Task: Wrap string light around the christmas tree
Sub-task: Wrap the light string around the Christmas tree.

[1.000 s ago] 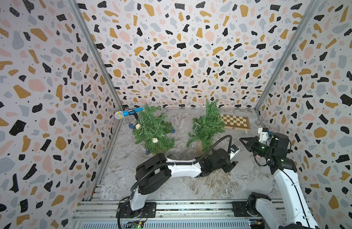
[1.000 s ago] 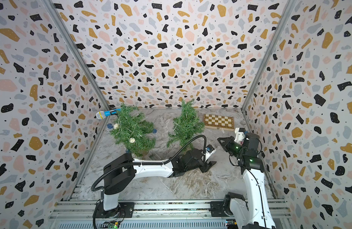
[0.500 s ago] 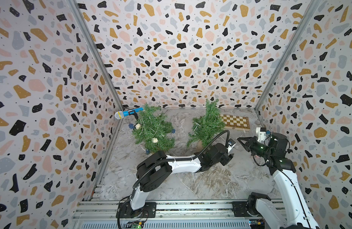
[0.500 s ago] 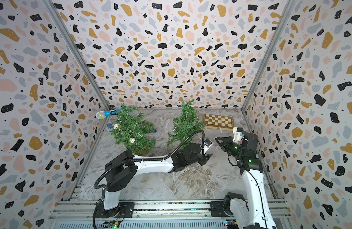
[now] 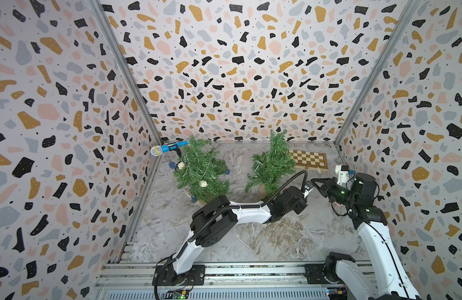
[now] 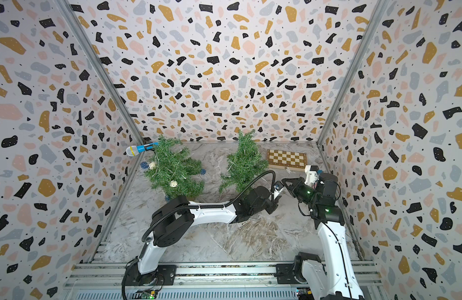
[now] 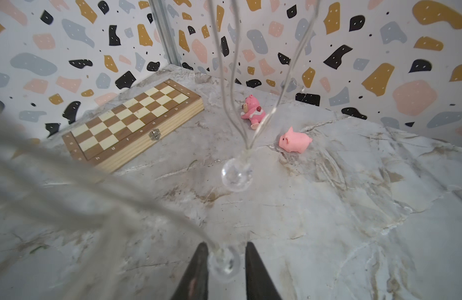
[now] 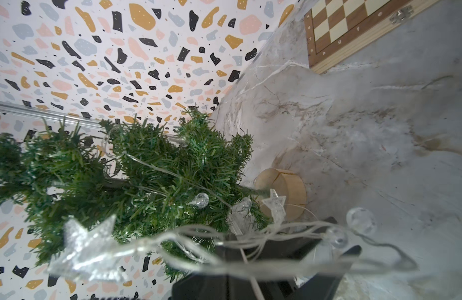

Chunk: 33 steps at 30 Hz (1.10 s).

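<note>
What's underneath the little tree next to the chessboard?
A round wooden base, standing on the marble table. A star of the string light and low branches of the tree cover part of it, so where the trunk joins cannot be seen.

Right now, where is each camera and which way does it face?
Top views: high at the front, looking down on the Christmas tree beside the chessboard; left arm, right arm show.
Left wrist: on the left arm, facing chessboard and pink pig; left gripper shows, string light bulb between its fingers.
Right wrist: on the right arm, facing that Christmas tree; right gripper shows, holding string light.
Shared: both wrist views catch the chessboard.
</note>
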Tool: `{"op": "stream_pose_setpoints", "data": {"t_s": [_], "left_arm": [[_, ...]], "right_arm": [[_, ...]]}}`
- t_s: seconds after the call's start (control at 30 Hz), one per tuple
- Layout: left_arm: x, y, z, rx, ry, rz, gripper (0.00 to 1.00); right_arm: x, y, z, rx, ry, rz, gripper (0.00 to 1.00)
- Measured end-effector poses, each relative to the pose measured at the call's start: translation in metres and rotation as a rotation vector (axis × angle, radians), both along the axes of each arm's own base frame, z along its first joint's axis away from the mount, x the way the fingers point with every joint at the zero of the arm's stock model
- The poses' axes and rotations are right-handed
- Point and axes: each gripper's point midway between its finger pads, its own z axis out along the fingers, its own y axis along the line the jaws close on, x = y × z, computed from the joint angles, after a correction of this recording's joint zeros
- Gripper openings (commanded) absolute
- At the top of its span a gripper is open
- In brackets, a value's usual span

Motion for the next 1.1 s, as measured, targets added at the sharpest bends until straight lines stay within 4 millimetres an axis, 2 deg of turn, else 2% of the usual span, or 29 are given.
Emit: {"op": "stream_pose_setpoints", "data": {"t_s": [0.23,0.43,0.67,0.73,0.83,0.97,1.1], "left_arm": [[-0.017,0.015,0.000,-0.022,0.011,-0.013,0.04],[-0.034,0.032,0.007,-0.043,0.037,-0.017,0.04],[-0.038,0.030,0.013,-0.053,0.035,-0.037,0.03],[-0.040,0.030,0.012,-0.047,0.046,-0.048,0.00],[-0.047,0.033,0.010,-0.026,0.095,-0.065,0.00],[-0.061,0.037,0.020,-0.031,0.156,-0.093,0.00],[-0.080,0.041,0.040,-0.040,0.206,-0.151,0.00]], "right_arm": [[-0.001,-0.001,-0.001,0.026,0.008,0.001,0.00],[-0.001,-0.001,-0.005,0.045,0.019,0.000,0.00],[-0.007,0.002,-0.014,0.060,0.035,0.014,0.01],[-0.009,0.004,-0.017,0.059,0.041,0.020,0.06],[-0.010,0.005,-0.027,0.062,0.051,0.023,0.08],[-0.007,0.005,-0.046,0.068,0.101,0.022,0.13],[-0.005,0.004,-0.046,0.058,0.094,0.021,0.36]]}}
